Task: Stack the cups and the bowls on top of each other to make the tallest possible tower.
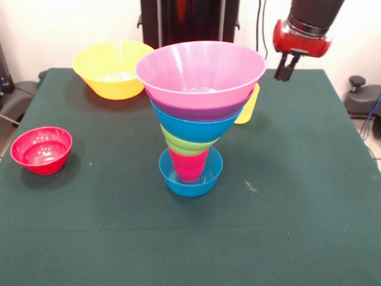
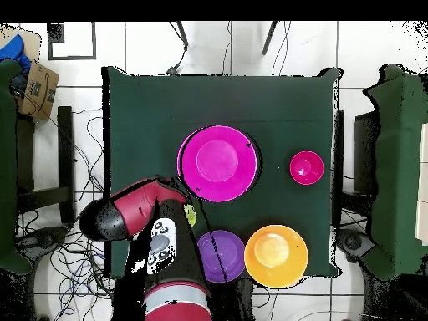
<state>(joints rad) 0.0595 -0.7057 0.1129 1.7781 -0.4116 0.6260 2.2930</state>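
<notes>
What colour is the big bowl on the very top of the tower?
Pink. The top bowl shows best in the front view.
</notes>
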